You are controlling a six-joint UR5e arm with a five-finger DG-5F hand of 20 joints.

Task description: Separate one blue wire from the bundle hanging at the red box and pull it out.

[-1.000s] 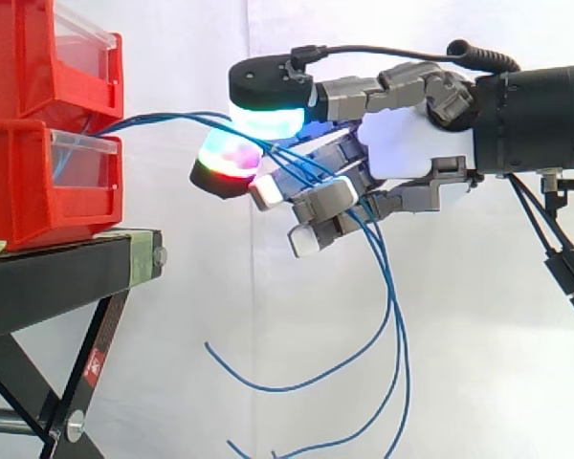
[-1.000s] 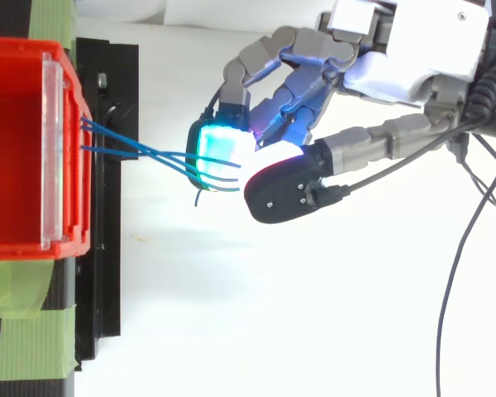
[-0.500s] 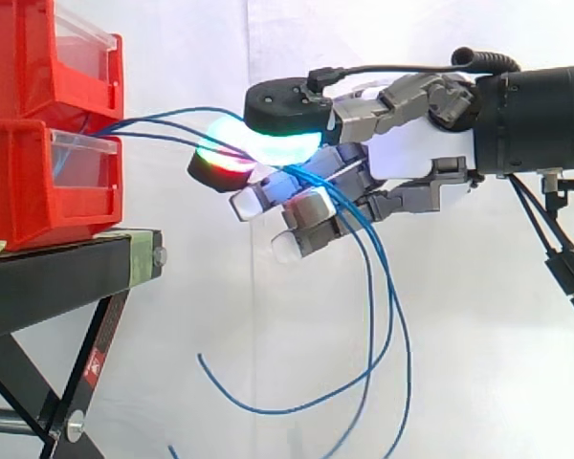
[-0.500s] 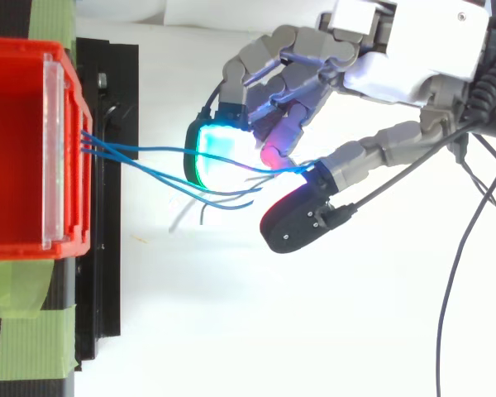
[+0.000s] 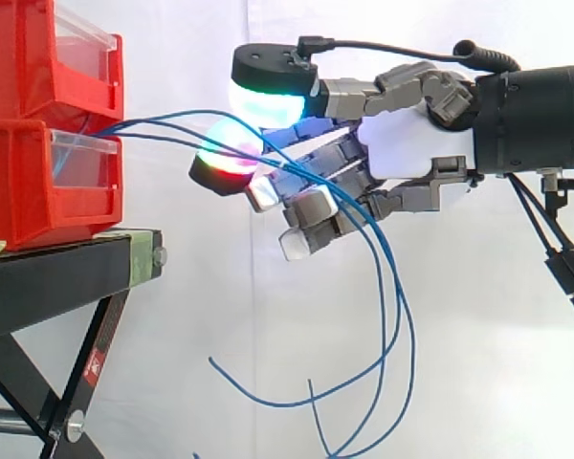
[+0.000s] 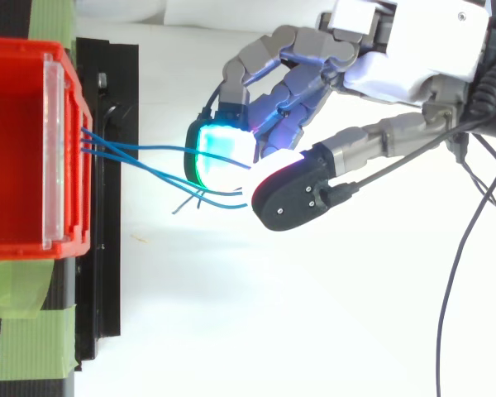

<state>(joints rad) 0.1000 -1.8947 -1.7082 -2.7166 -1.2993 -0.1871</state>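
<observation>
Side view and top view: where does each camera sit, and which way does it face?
Side view: beside the work at about bin height, looking level across the red bins on the black stand; the hand and arm enter from the right.
Top view: above, looking down on the red bins and the stand; the hand comes in from the upper right.
Shared: the hand, the bins, the stand and the blue wires running from the bins to the hand.

Arm (image 5: pixel 540 117) level, from right edge. Robot hand (image 5: pixel 413 151): fingers (image 5: pixel 311 206) loosely extended leftward, slightly bent, fanned downward. Thumb (image 5: pixel 268 91) raised above them, pads apart, glowing cyan-green and red.
</observation>
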